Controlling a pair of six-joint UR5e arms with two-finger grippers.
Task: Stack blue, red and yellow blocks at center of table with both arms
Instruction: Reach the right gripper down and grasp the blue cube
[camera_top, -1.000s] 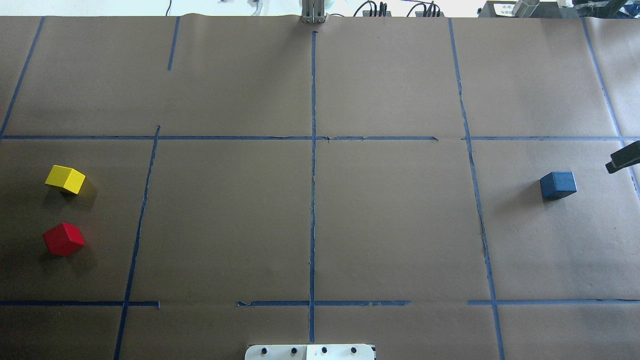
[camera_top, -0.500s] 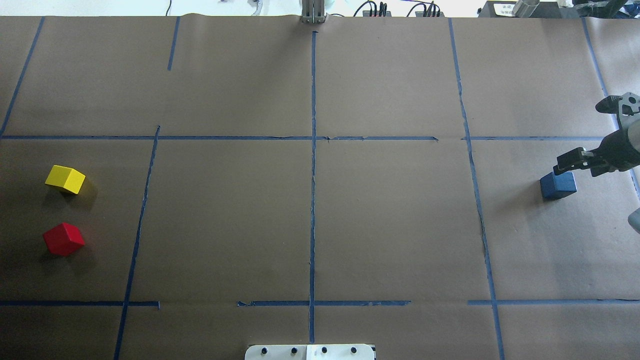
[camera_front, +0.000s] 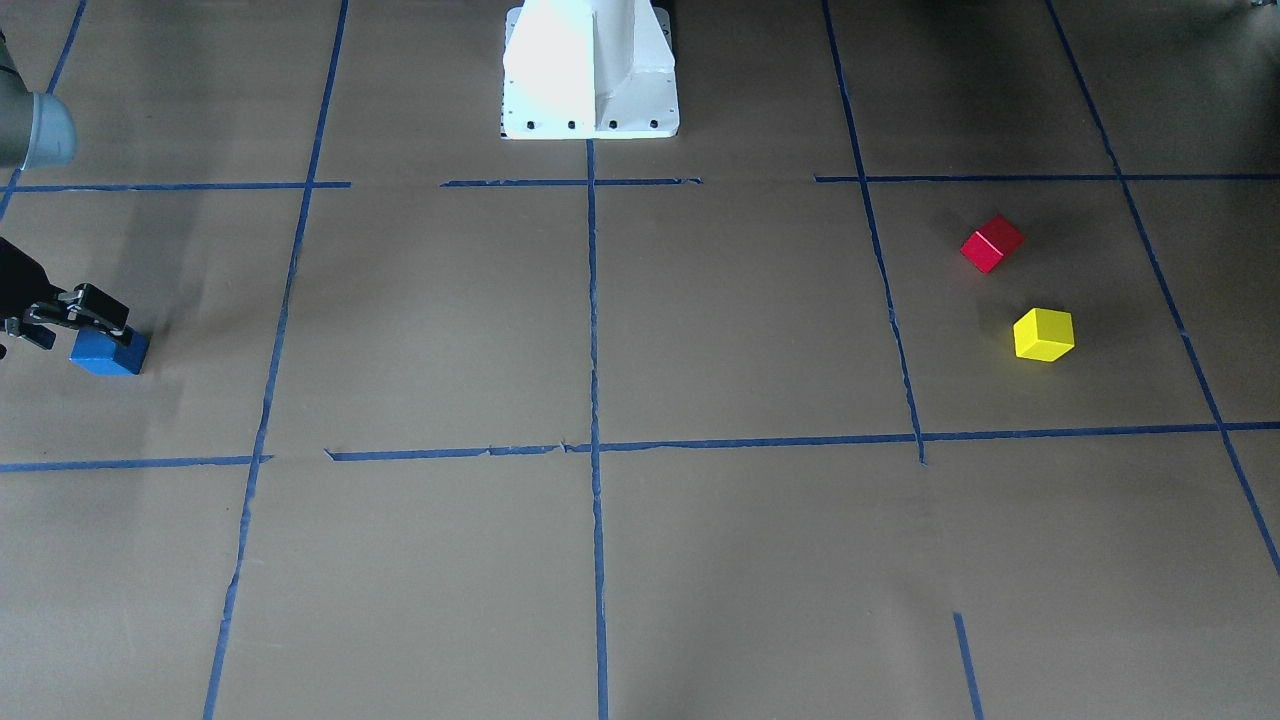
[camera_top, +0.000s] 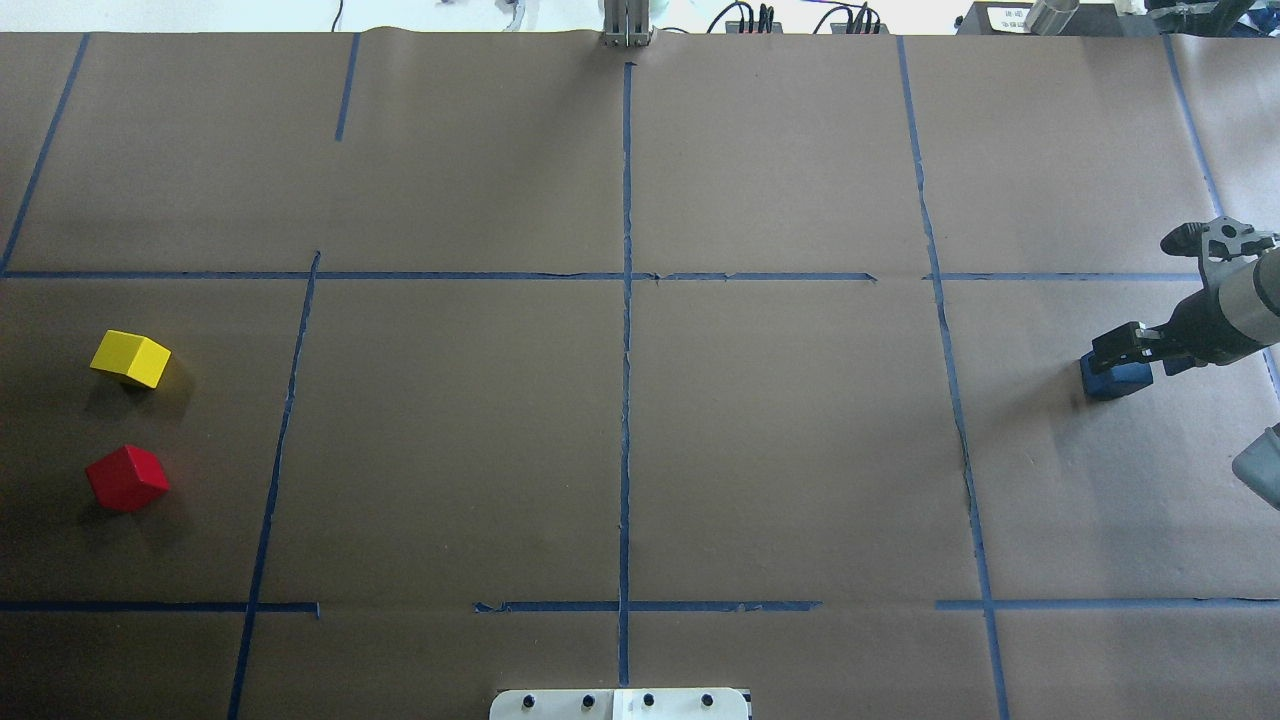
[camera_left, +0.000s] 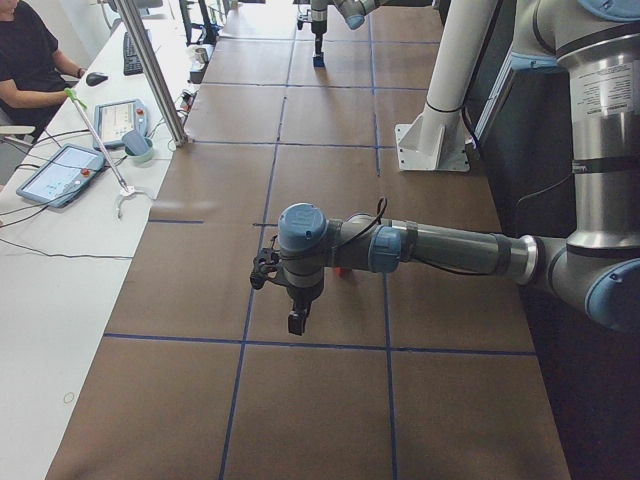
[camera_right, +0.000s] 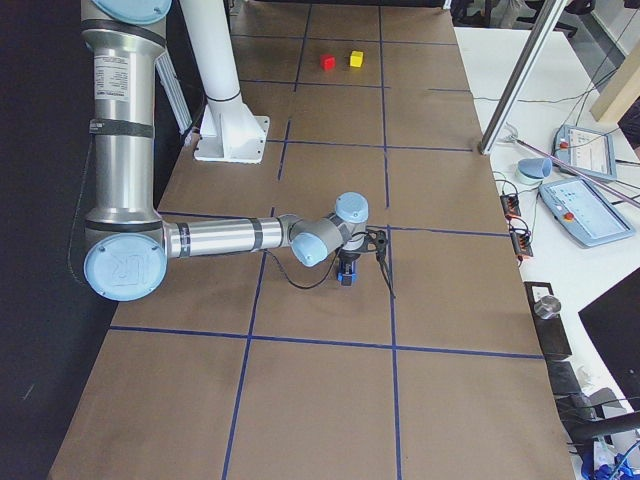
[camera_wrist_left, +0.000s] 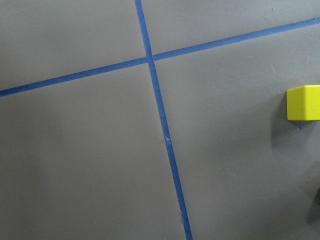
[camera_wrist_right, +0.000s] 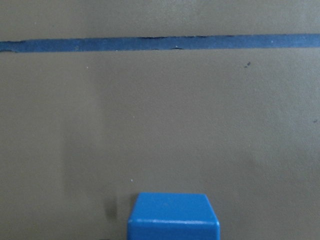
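Blue is the colour to watch: the blue block (camera_top: 1112, 384) sits far out on the robot's right side of the table (camera_top: 780, 450), well away from the centre cross of tape lines (camera_top: 626, 276). Right on top of it is the right gripper (camera_top: 1132, 356). Its jaws look spread, one on each side of the cube and not yet clamped, as best the overhead view shows. The wrist camera on that arm puts the cube dead centre at the bottom of its picture, so it lies straight under the hand with its faces roughly square to the nearby tape.

A cube has no long axis to worry about, so my read is a short drop and a squeeze, then a long carry across toward the middle.

Over on the other side, the red block (camera_top: 127, 478) and yellow block (camera_top: 131, 358) rest near each other but apart, both turned at an angle to the grid. The left gripper (camera_left: 296, 318) hangs close by them, clearly the nearer arm for that pair. Its wrist camera catches the yellow cube at its right edge. Whether those jaws are apart or together, I cannot tell.
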